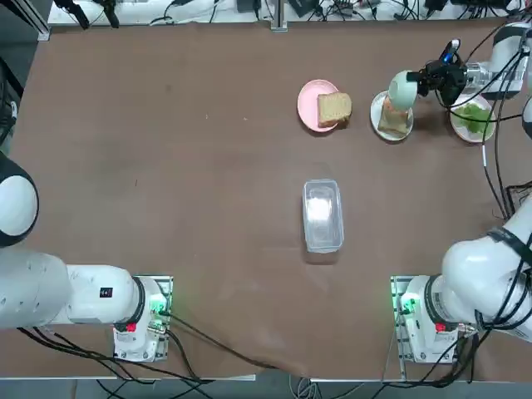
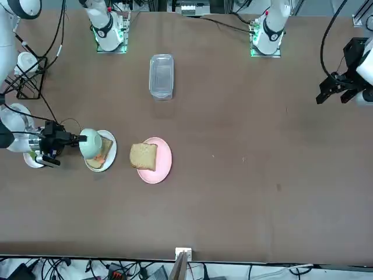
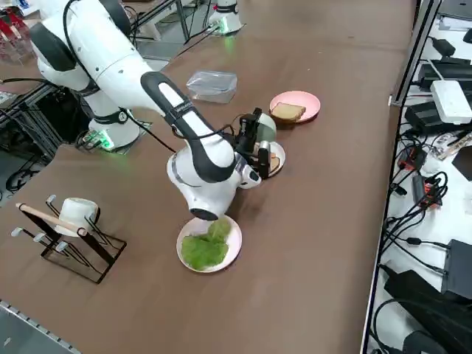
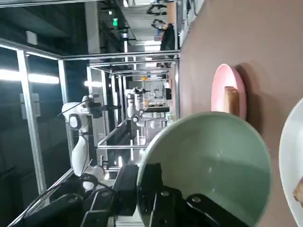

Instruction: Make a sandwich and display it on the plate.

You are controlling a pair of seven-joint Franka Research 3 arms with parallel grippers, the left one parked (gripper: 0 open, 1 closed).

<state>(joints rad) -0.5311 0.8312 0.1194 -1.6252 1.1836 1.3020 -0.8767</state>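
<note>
Right gripper (image 1: 420, 83): over the far right part of the table, wrist turned level, fingers clamped on the rim of a small pale-green bowl (image 1: 402, 89). The bowl is tipped on its side, mouth facing the wrist camera, interior seen bare (image 4: 213, 165). It hangs directly above the white plate.

White plate (image 1: 385, 116): near the far edge of the table, right of centre as seen from overhead. It carries one tan bread slice (image 1: 394, 123) with small orange pieces on top, visible in the front view (image 2: 101, 158). No second slice lies on it; the sandwich is not assembled.

Pink plate (image 1: 312, 105): just beside the white plate, toward the table's middle, apart from it. Holds a second square bread slice (image 1: 334, 109) that overhangs the plate's rim on the side nearest the white plate.

Lettuce plate (image 3: 233, 249): a white plate on the other side of the gripper, close to the table's right edge, bearing a heap of green leafy lettuce (image 3: 203, 247).

Clear plastic container (image 1: 322, 214): lidded, rectangular, at the centre of the table, well apart from the three plates.

Wire rack (image 3: 70, 247): black, with wooden-handled pieces and a white cup on it, standing on the table by its right edge, near the arm's base.
</note>
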